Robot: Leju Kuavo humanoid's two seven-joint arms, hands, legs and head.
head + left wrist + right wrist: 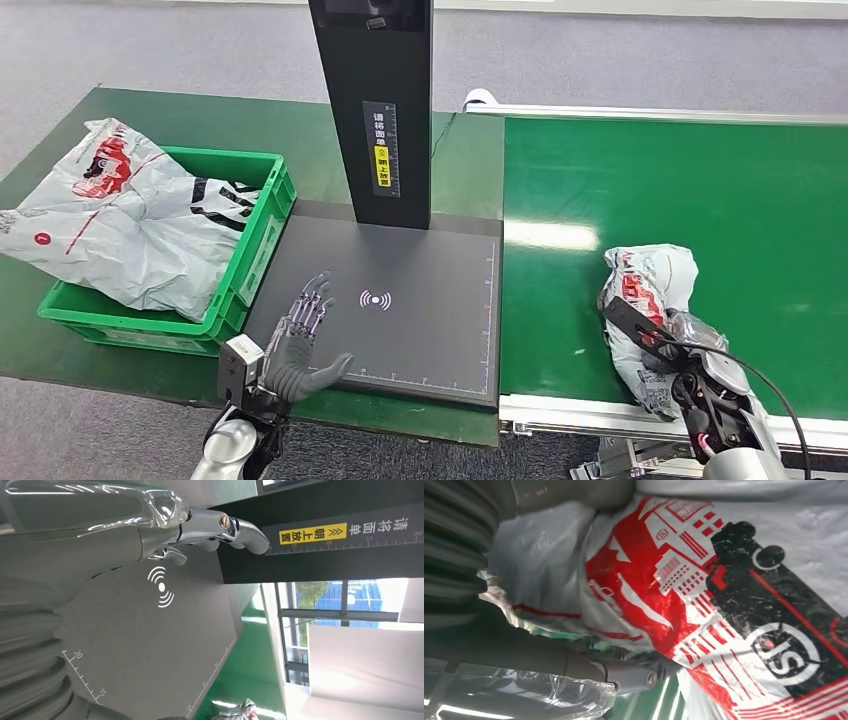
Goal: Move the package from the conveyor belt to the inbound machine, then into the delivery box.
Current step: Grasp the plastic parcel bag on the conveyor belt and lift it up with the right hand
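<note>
The right hand (pixel 668 345) has its fingers (pixel 634 675) and thumb closed around the near end of the package (pixel 648 305), a crumpled grey plastic mailer printed in red and black, which lies on the green conveyor belt (pixel 700 200) toward its near left part. The left hand (pixel 297 345) holds nothing, fingers (pixel 312 300) spread and stretched flat over the near left corner of the inbound machine (pixel 430 300), a dark scan plate with a white wireless mark and a black post rising at its far edge. Left of the plate, just beside it, sits the green delivery box (pixel 255 240), with another grey mailer (pixel 130 220) spilling over its far left rim.
</note>
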